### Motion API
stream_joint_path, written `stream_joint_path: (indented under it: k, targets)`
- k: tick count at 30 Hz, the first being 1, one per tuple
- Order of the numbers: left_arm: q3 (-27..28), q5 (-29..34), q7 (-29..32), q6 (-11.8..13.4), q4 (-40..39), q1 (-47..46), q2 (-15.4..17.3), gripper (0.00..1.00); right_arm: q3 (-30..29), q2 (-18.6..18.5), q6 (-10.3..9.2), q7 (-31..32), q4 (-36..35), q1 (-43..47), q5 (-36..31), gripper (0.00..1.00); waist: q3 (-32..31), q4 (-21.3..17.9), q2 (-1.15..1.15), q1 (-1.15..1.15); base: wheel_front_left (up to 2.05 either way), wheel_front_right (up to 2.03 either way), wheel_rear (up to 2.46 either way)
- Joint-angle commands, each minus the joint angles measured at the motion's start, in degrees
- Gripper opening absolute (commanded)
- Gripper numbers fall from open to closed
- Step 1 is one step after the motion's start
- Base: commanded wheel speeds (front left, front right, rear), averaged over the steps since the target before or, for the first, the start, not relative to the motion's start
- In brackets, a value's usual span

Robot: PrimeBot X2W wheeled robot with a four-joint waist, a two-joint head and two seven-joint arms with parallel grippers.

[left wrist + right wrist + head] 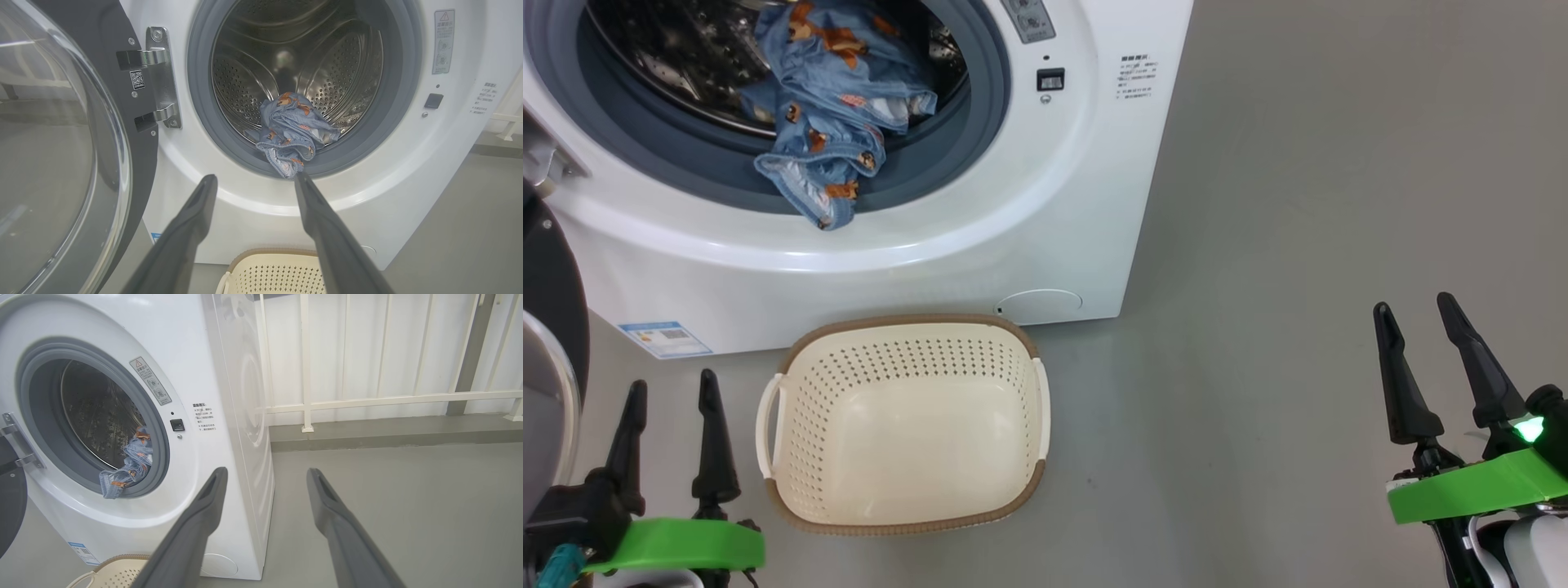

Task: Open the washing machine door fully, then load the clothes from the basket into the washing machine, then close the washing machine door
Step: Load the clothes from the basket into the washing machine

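The white washing machine (1062,204) stands with its door (61,163) swung wide to the left on its hinge. The light blue clothes (833,114) lie at the drum mouth, one end drooping over the grey gasket (286,163). Nothing lies in the cream basket (907,498), which sits on the floor before the machine. My left gripper (674,392) is open, low at the basket's left. To the right of the machine, my right gripper (1417,314) hangs open over bare floor. Both hold nothing.
The open door (551,327) stands close beside my left arm. A white railing (388,400) and a low kerb run behind the machine to the right. Grey floor (1298,245) spreads to the right of the machine.
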Motion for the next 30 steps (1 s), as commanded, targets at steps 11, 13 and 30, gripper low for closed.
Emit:
stream_joint_path:
  k: [11, 13, 30]
  targets:
    - [0.48, -0.29, -0.36, -0.28, -0.02, -3.3, 1.42, 1.0, 0.43, -0.39, 0.26, -0.28, -2.21, -1.32, -0.66, 1.0, 4.89, -0.47, 0.0, 0.0, 0.0, 0.0, 0.0]
    - [-0.1, -0.4, -0.36, -0.28, 0.87, -5.06, 1.76, 1.0, 0.44, -0.19, 0.26, -0.28, -2.42, -2.13, -0.63, 1.0, 6.78, -0.66, 0.0, 0.0, 0.0, 0.0, 0.0]
    - [-6.93, -0.15, -0.36, -0.28, 17.19, -32.14, 6.73, 1.0, 0.98, 1.77, 0.26, -0.28, -3.93, -12.1, -0.46, 1.0, 23.57, -3.55, 0.0, 0.0, 0.0, 0.0, 0.0]
